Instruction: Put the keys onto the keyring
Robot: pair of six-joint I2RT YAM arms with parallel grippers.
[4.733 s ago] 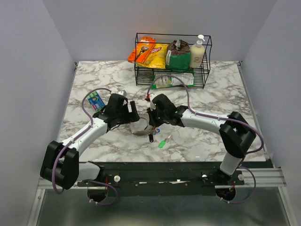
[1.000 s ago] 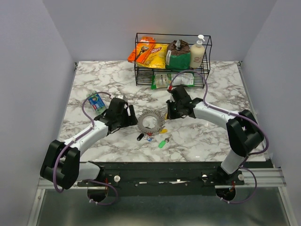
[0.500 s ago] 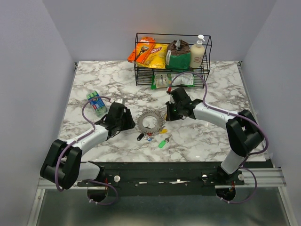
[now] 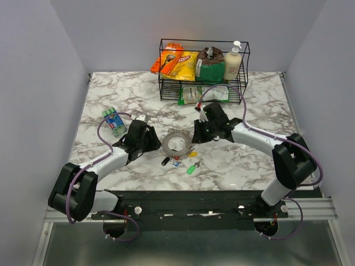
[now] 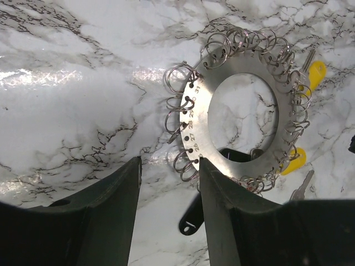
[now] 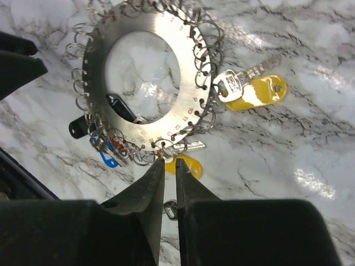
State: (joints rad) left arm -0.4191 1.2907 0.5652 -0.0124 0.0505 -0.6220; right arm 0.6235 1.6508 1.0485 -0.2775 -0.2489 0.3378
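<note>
The keyring [image 4: 177, 144] is a flat silvery disc with a toothed edge of small wire rings, and it lies on the marble table. It also shows in the left wrist view [image 5: 199, 122] and the right wrist view [image 6: 177, 72]. Keys hang at its edge: yellow [image 6: 252, 91], a second yellow [image 6: 188, 165], blue [image 6: 108, 160], red [image 6: 116, 147] and black [image 5: 191, 219]. A green key [image 4: 191, 169] lies loose near the front. My left gripper [image 5: 169, 166] is open and empty at the ring's left edge. My right gripper [image 6: 170, 163] is shut and empty, just right of the ring.
A black wire rack [image 4: 204, 69] holding snack bags and a soap bottle stands at the back. A blue and green packet [image 4: 112, 123] lies left of the left arm. The table's front edge runs just below the green key.
The right gripper has drawn back from the keyring, which now lies flat between the grippers with the keys at its near edge. In the last second the right gripper shifted slightly left.
</note>
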